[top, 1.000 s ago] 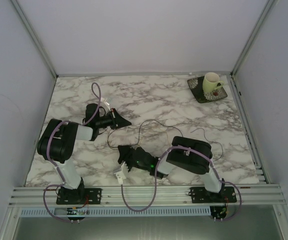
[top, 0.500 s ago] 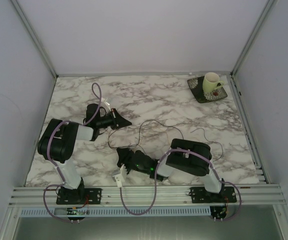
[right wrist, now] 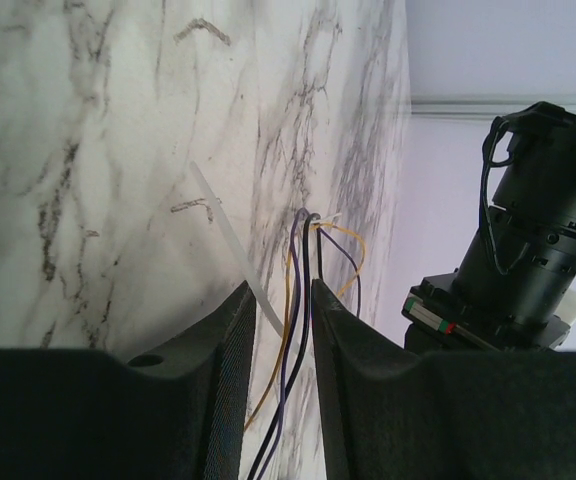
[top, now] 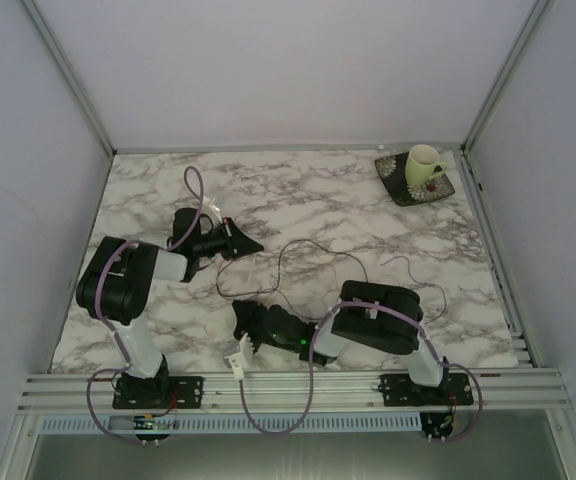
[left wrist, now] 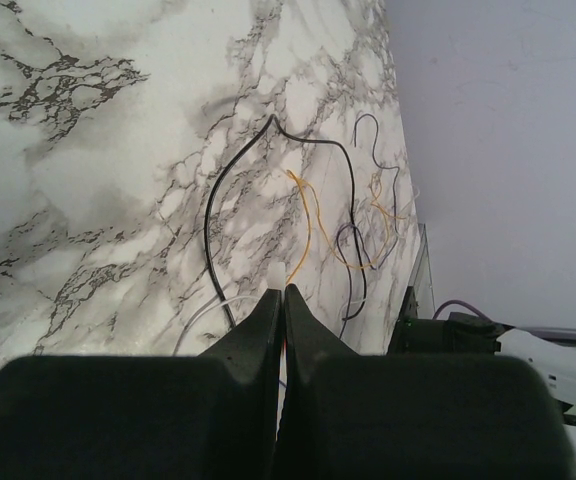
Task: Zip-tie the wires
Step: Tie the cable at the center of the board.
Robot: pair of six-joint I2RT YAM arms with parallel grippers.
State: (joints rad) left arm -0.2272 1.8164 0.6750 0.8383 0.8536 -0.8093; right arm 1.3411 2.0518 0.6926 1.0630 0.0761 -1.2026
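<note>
Left gripper (left wrist: 284, 292) jaws clenched; right gripper (right wrist: 281, 292) jaws parted around roughly four wires (right wrist: 295, 290), one zip tie (right wrist: 226, 235).

1. Marble worktop (top: 348, 200); both arms are folded low over it.
2. Left tool (top: 251, 243) is left of centre, jaws together, tip pointing right.
3. Right tool (top: 238, 312) is nearer the front edge, pointing left.
4. Wires (top: 303, 244) lie in thin dark loops between the tools, trailing right past the right arm (top: 378, 318).
5. Cup (top: 424, 163) sits on a dark saucer (top: 398, 188) in the back-right corner, well apart.
</note>
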